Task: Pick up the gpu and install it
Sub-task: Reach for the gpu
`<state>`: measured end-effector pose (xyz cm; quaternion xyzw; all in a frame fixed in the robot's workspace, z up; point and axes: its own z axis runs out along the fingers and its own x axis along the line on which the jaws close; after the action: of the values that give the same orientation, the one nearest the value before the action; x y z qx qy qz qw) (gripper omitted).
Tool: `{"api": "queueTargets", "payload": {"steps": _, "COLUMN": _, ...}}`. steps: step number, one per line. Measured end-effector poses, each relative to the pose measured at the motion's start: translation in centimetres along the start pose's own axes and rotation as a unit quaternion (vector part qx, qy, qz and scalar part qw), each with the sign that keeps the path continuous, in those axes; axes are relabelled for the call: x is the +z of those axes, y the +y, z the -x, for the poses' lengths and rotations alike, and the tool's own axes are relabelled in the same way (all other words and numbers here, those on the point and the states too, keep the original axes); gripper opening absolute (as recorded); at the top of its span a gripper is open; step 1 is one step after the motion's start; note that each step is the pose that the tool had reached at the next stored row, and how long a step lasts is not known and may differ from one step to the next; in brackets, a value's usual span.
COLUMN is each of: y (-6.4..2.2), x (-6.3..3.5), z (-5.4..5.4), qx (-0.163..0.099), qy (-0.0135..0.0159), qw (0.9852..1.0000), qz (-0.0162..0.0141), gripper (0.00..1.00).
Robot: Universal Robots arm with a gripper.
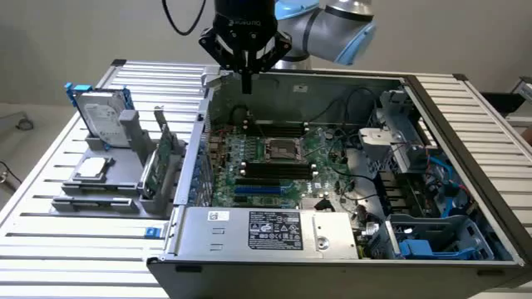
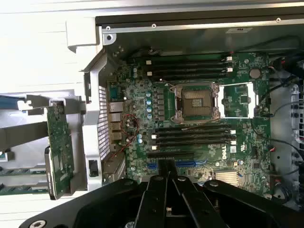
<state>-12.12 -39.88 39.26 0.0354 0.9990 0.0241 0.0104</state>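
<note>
From the exterior view you see the end effector (image 1: 247, 86) hanging above the far edge of the open computer case (image 1: 332, 269), its two black fingers drawn together to a point and holding nothing. It is well apart from the gpu (image 1: 154, 163), which stands on edge in a grey rack (image 1: 99, 200) on the bench (image 1: 75, 258), just outside the case wall on the exterior view's left. This view also gives you the rest of that rack: a silver hard drive (image 1: 104, 117) in a blue frame stands upright at the far end, and a square processor chip (image 1: 93, 167) lies flat nearer the camera. A boxed power supply (image 1: 270, 229) with a white label fills the near end of the case, and blue cables (image 1: 437, 177) trail through the bays on the exterior view's right.

The wrist view looks straight down between the closed fingers of the end effector (image 2: 166, 168) onto the motherboard (image 2: 237, 161). Here you can read what the other view leaves small: the empty processor socket (image 2: 197, 102) in its metal frame, black memory slots (image 2: 192, 135) lying on both sides of it, and a blue card slot (image 2: 187, 163) just past the fingertips. The gpu (image 2: 60, 152) shows its green circuit face, upright in the rack. The perforated case wall (image 2: 97, 128) stands between the card and the motherboard.
</note>
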Motion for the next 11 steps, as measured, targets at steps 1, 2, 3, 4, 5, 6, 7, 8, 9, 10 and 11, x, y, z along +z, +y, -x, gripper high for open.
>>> {"api": "queueTargets", "payload": {"steps": 1, "y": 0.0, "x": 0.0, "z": 0.0, "qx": 0.0, "qy": 0.0, "qw": 1.0, "qz": 0.0, "gripper": 0.11}}
{"api": "queueTargets", "payload": {"steps": 2, "y": 0.0, "x": 0.0, "z": 0.0, "qx": 0.0, "qy": 0.0, "qw": 1.0, "qz": 0.0, "gripper": 0.11}}
{"api": "queueTargets", "payload": {"steps": 3, "y": 0.0, "x": 0.0, "z": 0.0, "qx": 0.0, "qy": 0.0, "qw": 1.0, "qz": 0.0, "gripper": 0.11}}
{"api": "queueTargets", "payload": {"steps": 4, "y": 0.0, "x": 0.0, "z": 0.0, "qx": 0.0, "qy": 0.0, "qw": 1.0, "qz": 0.0, "gripper": 0.11}}
{"api": "queueTargets", "payload": {"steps": 5, "y": 0.0, "x": 0.0, "z": 0.0, "qx": 0.0, "qy": 0.0, "qw": 1.0, "qz": 0.0, "gripper": 0.11}}
{"api": "queueTargets", "payload": {"steps": 6, "y": 0.0, "x": 0.0, "z": 0.0, "qx": 0.0, "qy": 0.0, "qw": 1.0, "qz": 0.0, "gripper": 0.11}}
{"api": "queueTargets", "payload": {"steps": 7, "y": 0.0, "x": 0.0, "z": 0.0, "qx": 0.0, "qy": 0.0, "qw": 1.0, "qz": 0.0, "gripper": 0.11}}
{"api": "queueTargets", "payload": {"steps": 8, "y": 0.0, "x": 0.0, "z": 0.0, "qx": 0.0, "qy": 0.0, "qw": 1.0, "qz": 0.0, "gripper": 0.11}}
{"api": "queueTargets", "payload": {"steps": 9, "y": 0.0, "x": 0.0, "z": -0.01, "qx": 0.0, "qy": 0.0, "qw": 1.0, "qz": 0.0, "gripper": 0.11}}
{"api": "queueTargets", "payload": {"steps": 10, "y": -0.01, "x": -0.02, "z": -0.16, "qx": 0.0, "qy": 0.0, "qw": 1.0, "qz": -0.0001, "gripper": 0.11}}
{"api": "queueTargets", "payload": {"steps": 11, "y": 0.01, "x": -0.03, "z": -0.57, "qx": 0.0, "qy": 0.0001, "qw": 1.0, "qz": -0.0002, "gripper": 0.11}}
